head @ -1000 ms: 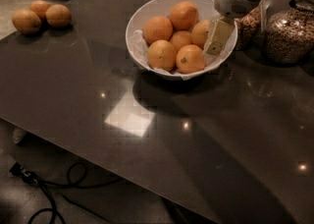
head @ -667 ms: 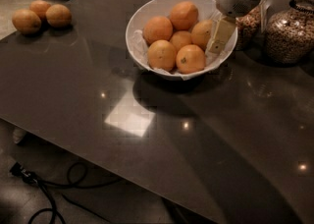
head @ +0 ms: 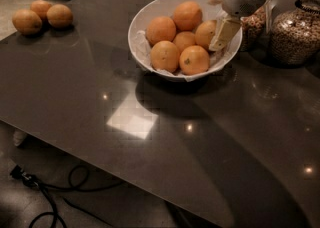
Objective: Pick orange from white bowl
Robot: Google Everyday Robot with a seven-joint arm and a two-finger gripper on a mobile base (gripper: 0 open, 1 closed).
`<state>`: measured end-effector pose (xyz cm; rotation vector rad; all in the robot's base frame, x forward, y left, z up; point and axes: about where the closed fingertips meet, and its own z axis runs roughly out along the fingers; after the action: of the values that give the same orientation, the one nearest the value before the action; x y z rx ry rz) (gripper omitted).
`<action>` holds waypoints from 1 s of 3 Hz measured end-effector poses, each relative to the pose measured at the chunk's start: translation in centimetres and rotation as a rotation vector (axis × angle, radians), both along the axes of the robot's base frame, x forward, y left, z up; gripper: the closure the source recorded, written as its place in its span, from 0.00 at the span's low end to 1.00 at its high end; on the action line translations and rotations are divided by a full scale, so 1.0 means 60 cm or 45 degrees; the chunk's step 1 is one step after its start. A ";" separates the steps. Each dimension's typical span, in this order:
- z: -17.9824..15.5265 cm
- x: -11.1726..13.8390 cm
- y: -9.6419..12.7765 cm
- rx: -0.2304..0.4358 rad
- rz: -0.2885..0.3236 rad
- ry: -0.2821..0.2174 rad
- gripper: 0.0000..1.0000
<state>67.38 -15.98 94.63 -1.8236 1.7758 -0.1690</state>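
Note:
The white bowl (head: 150, 14) stands at the back middle of the dark table, lined with crumpled white paper and holding several oranges. The orange (head: 194, 59) with a small dark speck lies at the bowl's front right. My gripper (head: 223, 34) reaches down from the upper right into the right side of the bowl. It sits against the right-hand orange (head: 205, 33), just above and to the right of the speckled one. The arm hides part of the bowl's far right rim.
Three loose oranges (head: 42, 16) lie at the table's far left corner. Glass jars of grain (head: 295, 32) stand right of the bowl, close to the arm. The table's front edge runs diagonally, with cables (head: 50, 197) on the floor below.

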 end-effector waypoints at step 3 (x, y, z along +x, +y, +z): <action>-0.039 0.016 -0.009 -0.018 0.040 0.059 0.29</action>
<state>68.36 -16.51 92.27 -1.8781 1.7806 -0.1286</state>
